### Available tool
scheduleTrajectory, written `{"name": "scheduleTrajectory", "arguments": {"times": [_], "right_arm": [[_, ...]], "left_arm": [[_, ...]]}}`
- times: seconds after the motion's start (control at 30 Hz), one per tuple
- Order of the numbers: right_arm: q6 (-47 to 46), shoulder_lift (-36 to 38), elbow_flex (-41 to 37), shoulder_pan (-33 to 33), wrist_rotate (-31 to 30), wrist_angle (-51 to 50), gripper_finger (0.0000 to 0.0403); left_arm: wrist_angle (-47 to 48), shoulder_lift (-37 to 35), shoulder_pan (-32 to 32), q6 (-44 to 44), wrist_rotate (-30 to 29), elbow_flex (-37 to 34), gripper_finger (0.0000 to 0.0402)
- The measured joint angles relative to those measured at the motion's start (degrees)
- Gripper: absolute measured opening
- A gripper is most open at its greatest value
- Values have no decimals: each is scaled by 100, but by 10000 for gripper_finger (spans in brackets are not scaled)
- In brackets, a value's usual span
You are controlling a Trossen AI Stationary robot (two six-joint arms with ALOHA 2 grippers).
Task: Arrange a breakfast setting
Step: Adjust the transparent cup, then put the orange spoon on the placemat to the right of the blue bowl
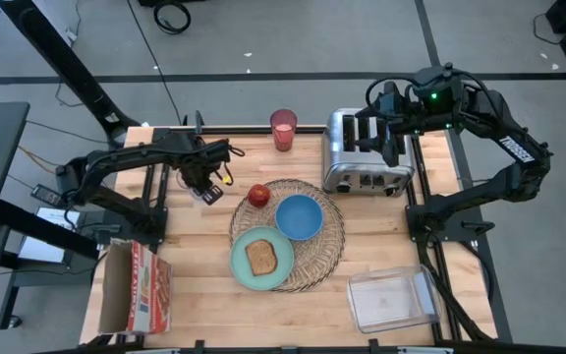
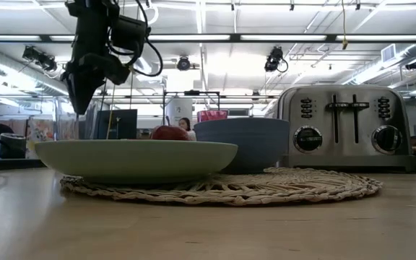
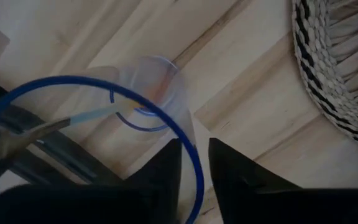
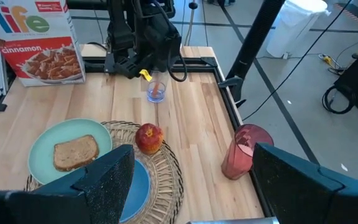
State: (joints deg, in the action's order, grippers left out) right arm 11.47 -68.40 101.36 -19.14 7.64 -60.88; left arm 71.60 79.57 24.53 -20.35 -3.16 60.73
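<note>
My left gripper is at the table's far left, left of the round wicker placemat, and is slightly open around the blue rim of a clear cup. Something orange shows inside the cup; I cannot tell if it is the spoon. The teal plate with the toast slice, the blue bowl and the red apple rest on the placemat. The pink cup stands at the far edge. My right gripper is open and empty above the silver toaster. My left gripper is slightly open around the clear cup's blue rim with one finger inside the cup and one outside, at the rim's near side. The fingers come from above, pointing down. The cup's mouth faces up toward the wrist. I cannot tell whether its bottom touches the table.
A cereal box lies at the near left corner. A clear plastic container sits at the near right. The toaster stands at the far right, next to the placemat. Bare wood lies between the placemat and the left edge.
</note>
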Motion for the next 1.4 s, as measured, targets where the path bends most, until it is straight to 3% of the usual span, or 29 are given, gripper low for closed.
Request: {"name": "scheduleTrajectory", "arguments": {"times": [0.33, 0.7, 0.83, 1.13, 1.4], "right_arm": [[23, 0, 0, 0, -1, 0, 330], [107, -2, 0, -2, -2, 81, 330], [203, 0, 0, -2, -2, 81, 330], [202, -24, 2, -2, 254, 64, 330], [23, -210, 4, -4, 254, 85, 330]], "left_arm": [[191, -165, 0, -146, 190, 207, 144], [1051, -352, 18, 48, 188, 1242, 146], [1081, -840, 84, -124, 78, 1362, 146], [931, -2836, 1280, -1205, -376, 775, 172], [75, -3350, 2146, -1261, 153, -481, 237]]}}
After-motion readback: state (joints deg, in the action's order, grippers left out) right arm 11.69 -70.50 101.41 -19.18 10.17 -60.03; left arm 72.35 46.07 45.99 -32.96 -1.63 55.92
